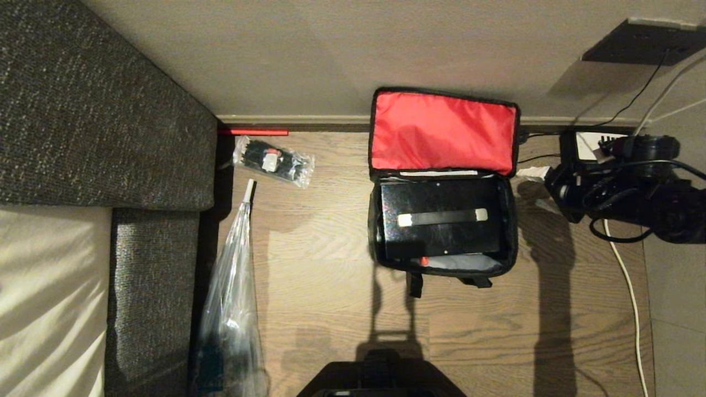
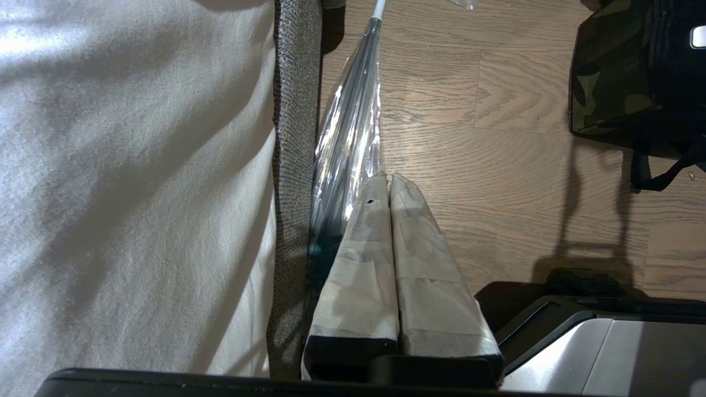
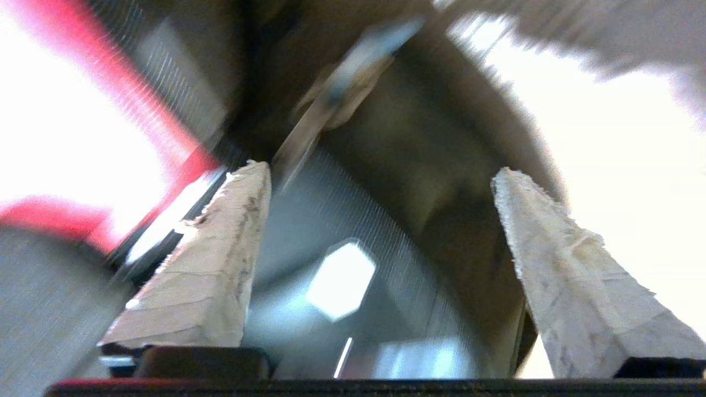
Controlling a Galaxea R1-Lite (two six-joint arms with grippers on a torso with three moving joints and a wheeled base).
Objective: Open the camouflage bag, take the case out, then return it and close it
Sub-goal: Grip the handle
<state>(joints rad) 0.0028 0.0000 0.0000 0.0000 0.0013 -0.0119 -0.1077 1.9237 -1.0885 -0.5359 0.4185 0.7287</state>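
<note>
Both pincers hold nothing: right pincer point(image 3: 380, 171) gapes wide, left pincer point(image 2: 389, 179) pressed together, parked.

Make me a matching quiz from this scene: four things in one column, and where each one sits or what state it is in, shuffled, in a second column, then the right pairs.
Things:
1. case
2. camouflage bag
3. left gripper
4. right gripper

States:
A. fingers spread apart, holding nothing
B. lid flipped back, red lining showing
C. fingers pressed together beside the sofa
D. lying inside the bag, handle up

Pairs: 1-D, 2-B, 3-C, 4-A
</note>
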